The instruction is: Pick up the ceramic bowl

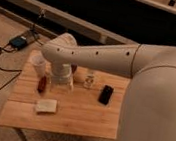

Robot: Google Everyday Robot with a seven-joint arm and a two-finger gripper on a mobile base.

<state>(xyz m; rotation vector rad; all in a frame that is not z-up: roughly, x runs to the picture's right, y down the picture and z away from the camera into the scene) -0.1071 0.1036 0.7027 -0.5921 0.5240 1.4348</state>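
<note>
Pretty warm, yellowish light all over, kind of dim indoor evening stuff. The tool [62,83] hangs low over the far left part of the table [73,118], and the wood just in front of it is the brightest patch in view. Behind the tool only the far background drops off into near black. The arm [99,56] above it catches light on its top and goes shaded along the underside, with a soft-edged shadow on the wood right around the tool. The floor left of the tool looks duller, brownish.
</note>
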